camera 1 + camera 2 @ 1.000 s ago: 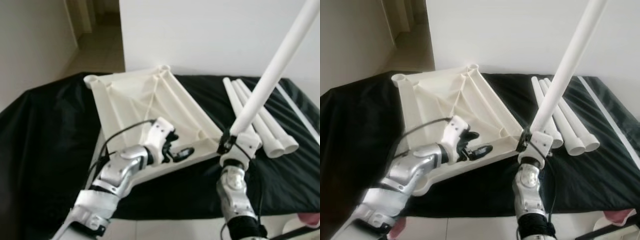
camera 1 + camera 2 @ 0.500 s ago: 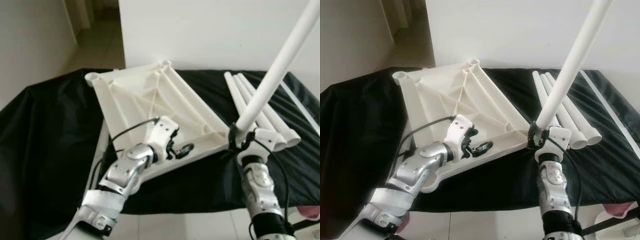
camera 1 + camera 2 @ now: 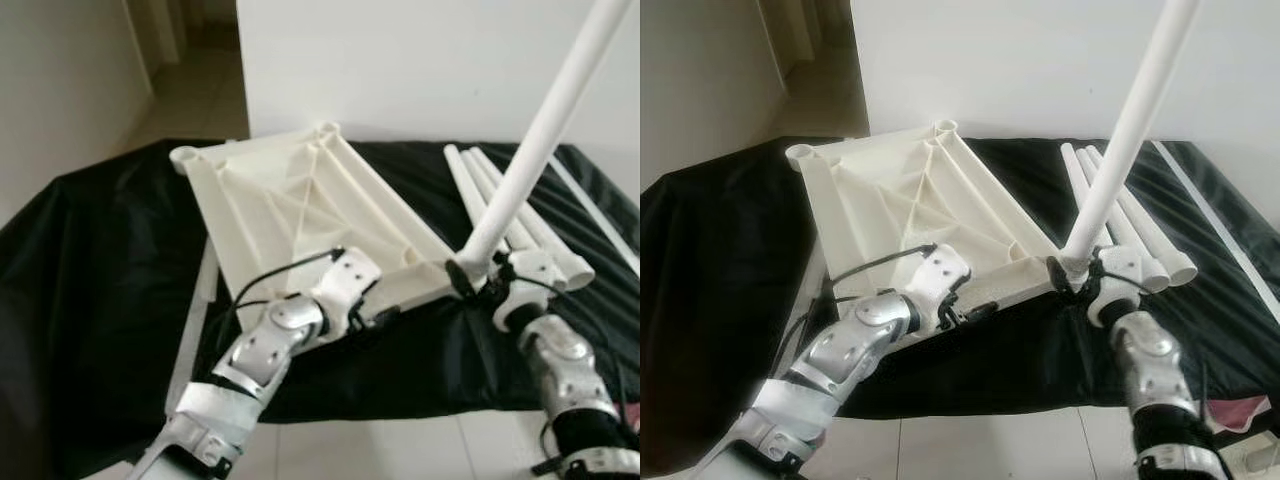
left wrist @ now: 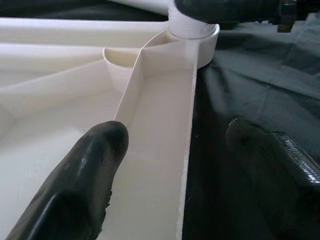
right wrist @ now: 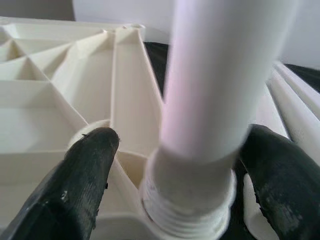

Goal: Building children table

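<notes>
A cream tabletop (image 3: 290,210) lies upside down on a black cloth, ribs up, with round sockets at its corners. My left gripper (image 3: 385,318) is at its near rim, open, one finger (image 4: 95,165) inside the rim and the other on the cloth side. My right gripper (image 3: 478,280) is shut on a long white leg (image 3: 545,130) that slants up to the right. The leg's threaded lower end (image 5: 190,215) sits at the near right corner socket (image 4: 192,35). Three spare legs (image 3: 1150,245) lie side by side on the cloth just behind the right gripper.
The black cloth (image 3: 100,260) covers the low surface and hangs over its front edge. A thin white strip (image 3: 600,215) lies at the far right. A white wall stands close behind, a corridor (image 3: 190,80) opens at the back left, and pale floor tiles (image 3: 380,450) run in front.
The right gripper has opened around the leg's lower end at the near right corner socket. The left gripper has slid right along the near rim toward that corner.
</notes>
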You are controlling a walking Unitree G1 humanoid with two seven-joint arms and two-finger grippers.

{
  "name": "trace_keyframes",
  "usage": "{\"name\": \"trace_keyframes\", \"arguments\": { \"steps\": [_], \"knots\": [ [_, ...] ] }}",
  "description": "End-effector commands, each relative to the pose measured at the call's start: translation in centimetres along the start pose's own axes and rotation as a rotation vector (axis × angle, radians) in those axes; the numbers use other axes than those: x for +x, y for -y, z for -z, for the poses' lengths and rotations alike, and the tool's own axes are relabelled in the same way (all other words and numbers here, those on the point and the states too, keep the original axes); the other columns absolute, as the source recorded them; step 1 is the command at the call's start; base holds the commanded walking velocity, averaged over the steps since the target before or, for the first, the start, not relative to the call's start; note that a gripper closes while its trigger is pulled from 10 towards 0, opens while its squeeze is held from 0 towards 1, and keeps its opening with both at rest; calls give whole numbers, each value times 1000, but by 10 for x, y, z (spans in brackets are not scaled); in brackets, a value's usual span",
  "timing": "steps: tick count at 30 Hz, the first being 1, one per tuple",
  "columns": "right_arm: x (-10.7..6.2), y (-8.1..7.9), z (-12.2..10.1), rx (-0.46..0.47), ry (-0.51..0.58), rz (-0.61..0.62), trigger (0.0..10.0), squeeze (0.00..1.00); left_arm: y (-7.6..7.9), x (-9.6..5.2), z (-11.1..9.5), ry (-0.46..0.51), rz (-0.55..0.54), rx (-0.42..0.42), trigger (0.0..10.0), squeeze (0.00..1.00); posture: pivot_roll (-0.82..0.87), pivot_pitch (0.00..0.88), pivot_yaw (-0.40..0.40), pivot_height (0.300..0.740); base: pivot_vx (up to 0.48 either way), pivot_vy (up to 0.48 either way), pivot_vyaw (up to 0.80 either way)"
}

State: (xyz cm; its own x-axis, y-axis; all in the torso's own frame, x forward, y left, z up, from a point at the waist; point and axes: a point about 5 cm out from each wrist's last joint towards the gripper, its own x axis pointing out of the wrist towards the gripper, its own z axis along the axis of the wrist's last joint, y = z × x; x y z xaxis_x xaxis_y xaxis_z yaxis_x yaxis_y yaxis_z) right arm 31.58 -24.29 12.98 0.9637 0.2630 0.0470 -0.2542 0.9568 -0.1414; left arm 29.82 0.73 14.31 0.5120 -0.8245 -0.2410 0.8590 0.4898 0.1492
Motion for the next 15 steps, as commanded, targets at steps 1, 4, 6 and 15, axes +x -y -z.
{"name": "trace_keyframes", "arguments": {
  "steps": [1, 4, 6, 15],
  "knots": [
    [2, 2, 0, -14, -19, -43, 10000, 0, 0, 0, -1, 2, -68, 35, 10000, 0, 44, 0, -9, 740, 0, 0, 0],
    [4, 11, -5, -41, -25, -50, 10000, 0, 0, 0, -5, 24, -61, 58, 10000, 0, 42, 0, -5, 740, 0, 0, 0],
    [5, 13, -7, -48, -25, -66, 10000, 0, -1, 0, -6, 24, -58, 55, 10000, 0, 41, 0, -3, 740, 0, 0, 0],
    [16, 30, -14, -123, -66, -97, 10000, 0, 0, 3, -12, 50, -13, 75, 10000, 0, 42, 0, 15, 740, 0, 0, 0]
  ]
}}
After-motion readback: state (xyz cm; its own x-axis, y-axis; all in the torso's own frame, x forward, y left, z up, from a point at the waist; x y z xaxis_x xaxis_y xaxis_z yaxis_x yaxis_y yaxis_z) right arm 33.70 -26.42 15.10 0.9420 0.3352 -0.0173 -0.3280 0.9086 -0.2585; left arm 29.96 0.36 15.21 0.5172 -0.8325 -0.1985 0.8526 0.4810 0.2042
